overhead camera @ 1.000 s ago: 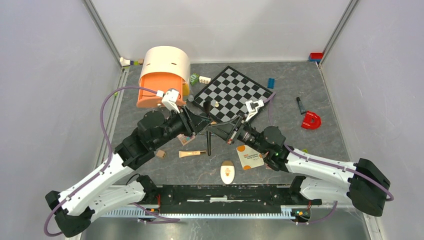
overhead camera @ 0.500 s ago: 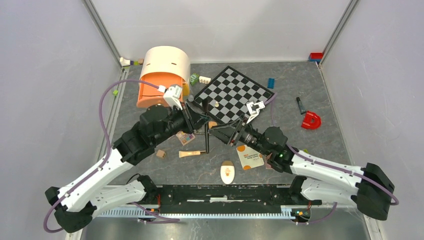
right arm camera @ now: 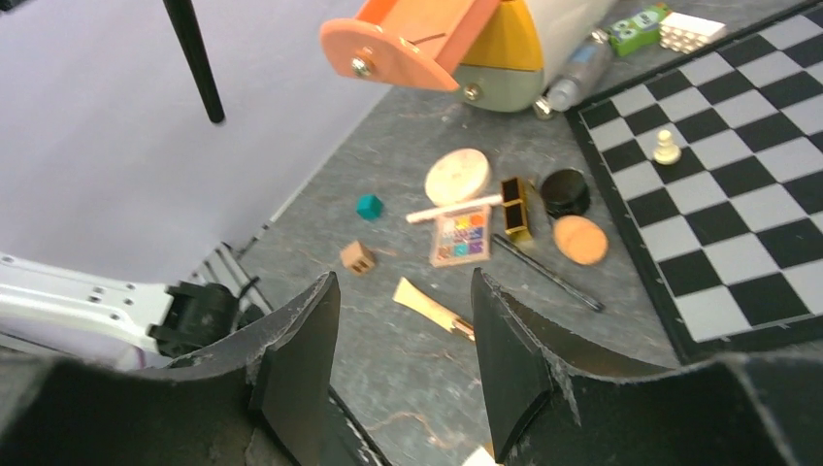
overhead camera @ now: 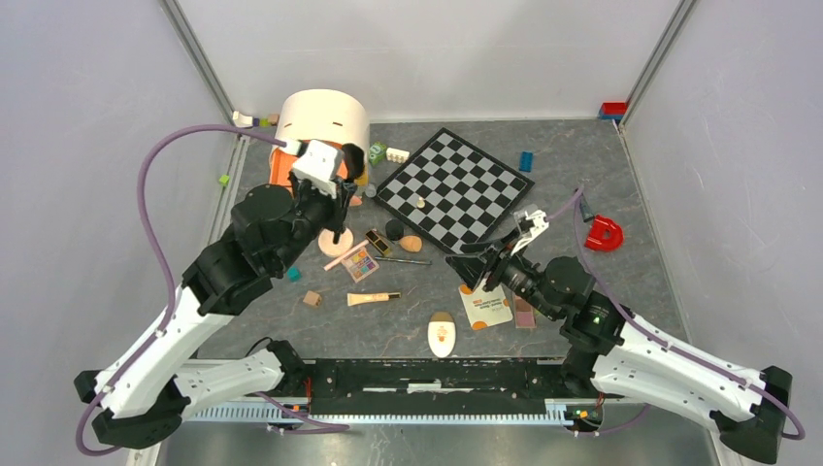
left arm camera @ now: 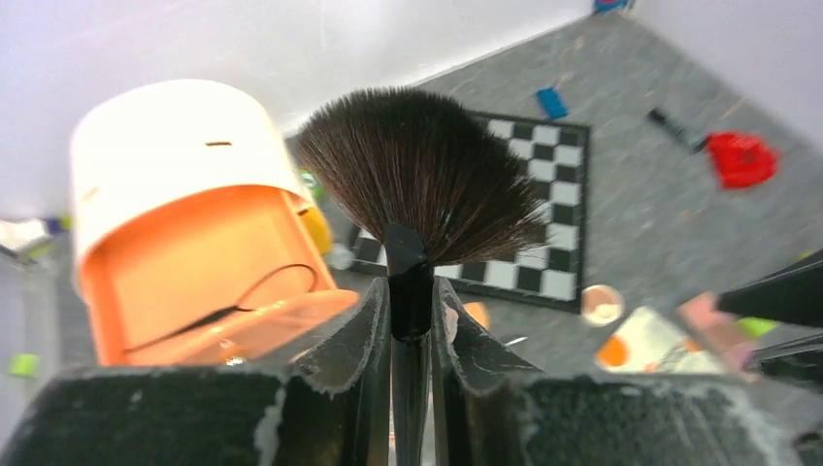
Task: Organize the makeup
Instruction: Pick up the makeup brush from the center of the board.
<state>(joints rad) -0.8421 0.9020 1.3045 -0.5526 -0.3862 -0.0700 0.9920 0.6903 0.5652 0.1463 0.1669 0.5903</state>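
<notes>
Nearest my bases the cream oval (overhead camera: 442, 336) lies flat, with the white-orange sachet (overhead camera: 485, 307) just beside it on the right. My right gripper (right arm camera: 403, 283) hangs near the sachet, jaws apart and holding nothing. Farther out, the multicolour eyeshadow palette (overhead camera: 361, 262), black pencil (overhead camera: 400, 259) and round peach compact (right arm camera: 458, 175) lie close together on the table (overhead camera: 582, 165). My left gripper (left arm camera: 410, 303) is clamped on the fan brush (left arm camera: 422, 184), bristles up, in front of the orange container (overhead camera: 315, 126), with the chessboard (overhead camera: 451, 184) to its right

1 chessboard (overhead camera: 454, 189); 1 fan brush (left arm camera: 419, 184); 1 eyeshadow palette (right arm camera: 461, 236); 1 round compact (right arm camera: 458, 175); 1 cream oval (overhead camera: 443, 336).
</notes>
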